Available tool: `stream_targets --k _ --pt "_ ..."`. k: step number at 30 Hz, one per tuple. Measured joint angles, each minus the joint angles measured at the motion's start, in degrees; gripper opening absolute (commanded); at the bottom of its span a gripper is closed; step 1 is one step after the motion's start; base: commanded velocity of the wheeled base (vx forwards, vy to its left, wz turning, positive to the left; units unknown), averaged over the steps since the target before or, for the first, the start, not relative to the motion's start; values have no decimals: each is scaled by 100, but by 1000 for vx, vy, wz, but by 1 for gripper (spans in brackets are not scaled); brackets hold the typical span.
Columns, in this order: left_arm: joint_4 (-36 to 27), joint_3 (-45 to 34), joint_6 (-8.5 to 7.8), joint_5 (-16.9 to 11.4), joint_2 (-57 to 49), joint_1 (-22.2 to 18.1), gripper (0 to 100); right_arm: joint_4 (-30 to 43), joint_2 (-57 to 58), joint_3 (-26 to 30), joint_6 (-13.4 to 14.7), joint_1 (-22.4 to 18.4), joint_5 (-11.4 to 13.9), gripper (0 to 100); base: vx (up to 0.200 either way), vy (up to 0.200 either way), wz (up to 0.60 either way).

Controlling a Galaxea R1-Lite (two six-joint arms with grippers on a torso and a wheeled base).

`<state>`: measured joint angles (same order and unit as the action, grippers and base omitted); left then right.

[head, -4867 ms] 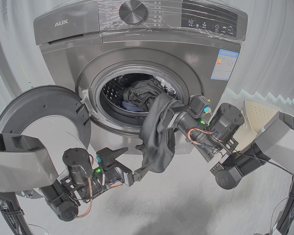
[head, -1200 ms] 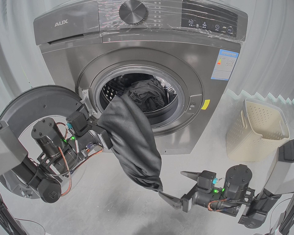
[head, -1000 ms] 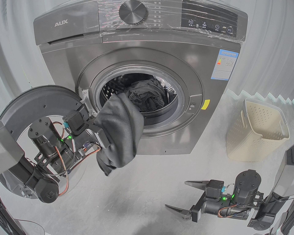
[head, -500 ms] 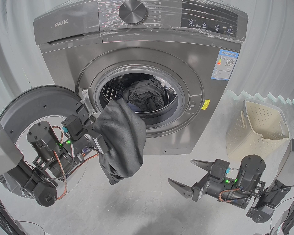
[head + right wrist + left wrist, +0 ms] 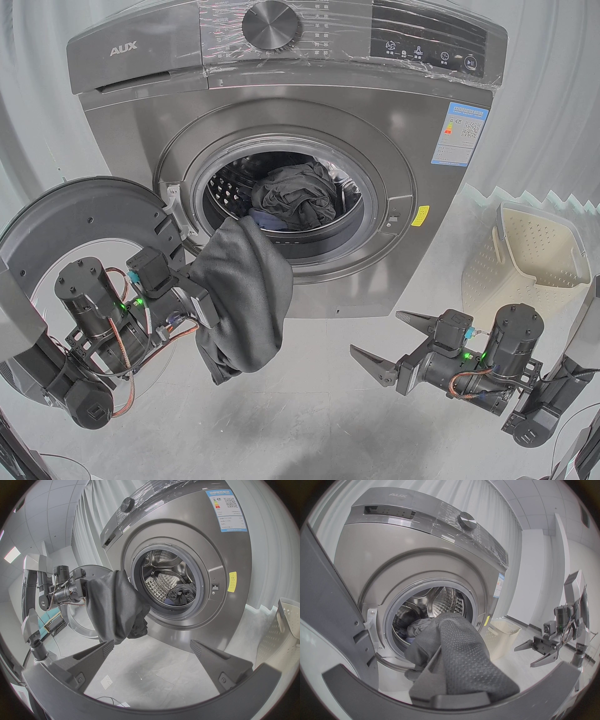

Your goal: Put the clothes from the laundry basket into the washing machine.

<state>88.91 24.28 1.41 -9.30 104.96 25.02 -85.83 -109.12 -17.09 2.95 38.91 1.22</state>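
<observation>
A dark grey garment [image 5: 244, 300] hangs over my left gripper [image 5: 207, 295] just below and left of the washing machine's drum opening [image 5: 284, 200]. The cloth covers the fingers, which are shut on it. Its top edge is held up in front of the door seal and its lower end dangles above the floor. In the left wrist view the garment [image 5: 462, 658] drapes over the fingers. Dark clothes [image 5: 294, 194] lie inside the drum. My right gripper [image 5: 390, 344] hovers low at the right, open, with nothing in it. The cream laundry basket [image 5: 537, 269] stands on the floor to the right.
The round machine door [image 5: 81, 219] is swung open on the left, behind my left arm. The grey floor [image 5: 312, 406] in front of the machine is bare. The right wrist view shows the basket [image 5: 281, 636] close beside that gripper.
My right gripper let go of the garment, dropped away to the lower right, then rose a little, staying open. The left gripper keeps the garment, whose free end has swung back under it.
</observation>
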Motion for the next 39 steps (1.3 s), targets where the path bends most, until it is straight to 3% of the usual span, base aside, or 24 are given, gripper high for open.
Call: stream_targets --k 2,5,10,16,25,39 --pt "-1 -20 -182 9 13 4 0 2 0 10 2 0 0 100 100 0 0" --pt "-4 -76 -302 5 50 15 0 -2 -2 21 5 0 -2 100 0 0 0" --pt "-6 -113 -265 2 77 26 0 -2 -6 32 5 0 -2 100 0 0 0" --pt "-6 -117 -294 -5 132 56 0 0 -9 41 5 22 -2 100 200 0 0" --pt "5 -144 -313 143 267 316 0 -2 -9 48 13 55 -2 100 0 0 0" --pt "7 -141 -308 151 372 390 0 5 -6 52 13 105 -7 100 171 0 0"
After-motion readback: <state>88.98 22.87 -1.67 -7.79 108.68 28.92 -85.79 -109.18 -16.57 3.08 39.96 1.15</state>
